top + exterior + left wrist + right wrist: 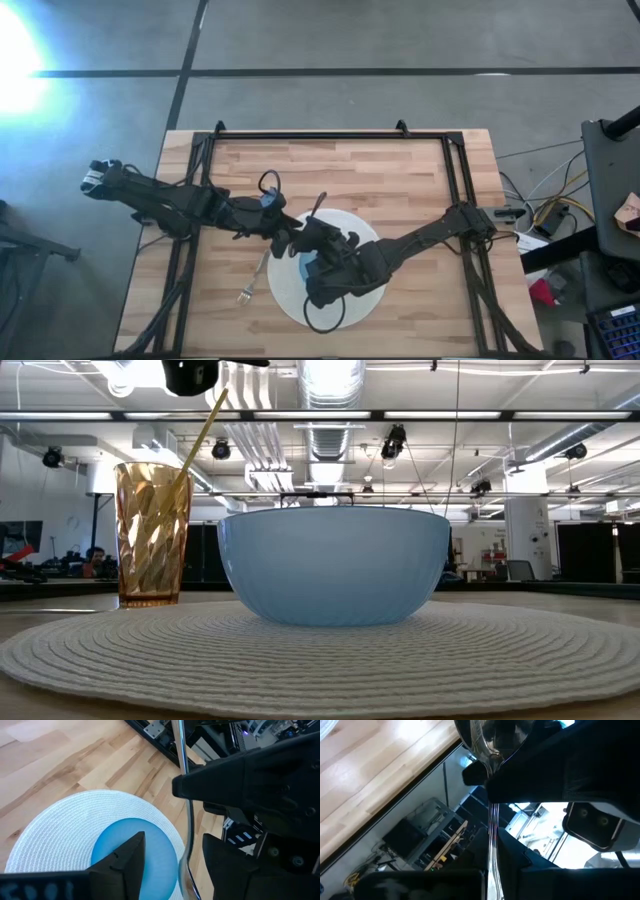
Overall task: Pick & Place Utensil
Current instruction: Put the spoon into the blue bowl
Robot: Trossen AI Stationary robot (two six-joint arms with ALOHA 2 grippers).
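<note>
A metal spoon [318, 208] is held up over the white round placemat [365, 228], its handle end toward the far edge. My right gripper [313, 236], reaching in from the right, is shut on it. My left gripper [172, 865] comes from the left and stands open with the spoon's handle [187, 845] between its fingers; I see no touch there. The spoon's rounded bowl [490, 740] shows in the right wrist view. In the low view a straw-like stick slants down toward the amber glass [150, 535]; whether it enters the glass I cannot tell. My right gripper pinches the spoon's handle around its middle [185, 787] between its two fingers. The fingers come roughly level from the table's right and lie across the handle. The spoon is lifted clear of the table and stands steeply tilted.
A blue bowl [335, 565] sits on the placemat under the two grippers, with the amber glass beside it. A fork [247, 283] lies on the wood left of the placemat. Black rails [330, 137] run along the table's far, left and right sides.
</note>
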